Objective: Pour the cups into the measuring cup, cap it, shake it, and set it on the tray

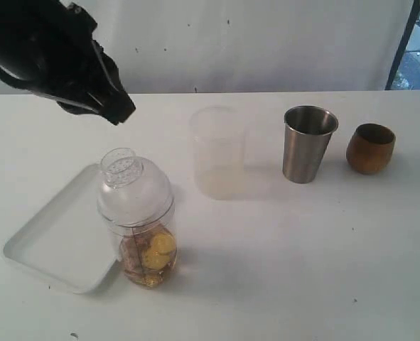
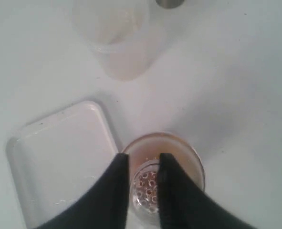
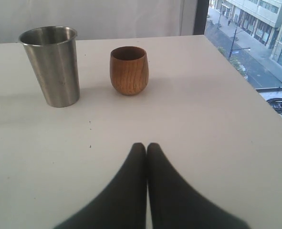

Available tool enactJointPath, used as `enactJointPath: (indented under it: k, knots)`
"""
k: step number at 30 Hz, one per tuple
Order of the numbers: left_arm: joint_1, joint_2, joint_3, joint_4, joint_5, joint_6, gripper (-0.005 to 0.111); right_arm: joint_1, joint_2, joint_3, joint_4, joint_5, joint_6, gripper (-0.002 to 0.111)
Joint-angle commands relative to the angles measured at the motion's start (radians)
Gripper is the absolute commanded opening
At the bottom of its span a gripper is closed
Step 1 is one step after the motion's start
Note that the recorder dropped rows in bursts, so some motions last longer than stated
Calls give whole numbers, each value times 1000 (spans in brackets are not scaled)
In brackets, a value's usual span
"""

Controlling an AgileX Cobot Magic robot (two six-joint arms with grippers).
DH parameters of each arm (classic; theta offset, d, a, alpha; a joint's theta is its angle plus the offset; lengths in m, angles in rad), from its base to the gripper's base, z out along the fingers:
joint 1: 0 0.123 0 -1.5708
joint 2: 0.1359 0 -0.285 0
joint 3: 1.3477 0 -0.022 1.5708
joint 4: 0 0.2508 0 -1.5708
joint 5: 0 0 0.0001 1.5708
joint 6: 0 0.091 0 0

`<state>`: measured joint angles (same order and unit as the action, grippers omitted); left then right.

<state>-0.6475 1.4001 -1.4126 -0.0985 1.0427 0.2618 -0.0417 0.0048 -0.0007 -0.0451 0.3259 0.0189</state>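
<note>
The measuring cup (image 1: 142, 234) stands upright on the table against the right edge of the white tray (image 1: 53, 234). It wears a clear domed strainer cap (image 1: 121, 167) and holds yellow and pink pieces. My left gripper (image 1: 123, 112) hangs well above it, touching nothing. In the left wrist view its fingers (image 2: 143, 160) stand a narrow gap apart, over the measuring cup (image 2: 183, 155) and beside the tray (image 2: 59, 152). The steel tumbler (image 1: 308, 143) and the brown cup (image 1: 370, 148) stand at the back right. My right gripper (image 3: 146, 145) is shut and empty, short of the tumbler (image 3: 52, 64) and brown cup (image 3: 129, 69).
A frosted translucent cup (image 1: 217, 153) stands between the measuring cup and the tumbler, also seen in the left wrist view as the frosted cup (image 2: 117, 38). The table's right edge (image 3: 248, 86) runs beside a window.
</note>
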Motion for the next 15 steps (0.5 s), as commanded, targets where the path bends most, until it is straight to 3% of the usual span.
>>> enactJointPath:
  k: [1,3,5,8,10,15]
  knots:
    - [-3,-95,22,-14,-64,1,0,-10,-5,1,-2,-9,3,0]
    - [-3,-180,116,-83,-223,1,0,-10,-5,1,-2,-9,3,0]
    - [-3,-316,326,-140,-506,-12,0,-10,-5,1,-2,-9,3,0]
    - [-3,-405,502,-209,-741,-21,0,-10,-5,1,-2,-9,3,0]
    - [-3,-439,642,-222,-819,-17,0,-10,-5,1,-2,-9,3,0]
    - [-3,-384,738,-258,-921,26,0,-10,-5,1,-2,-9,3,0]
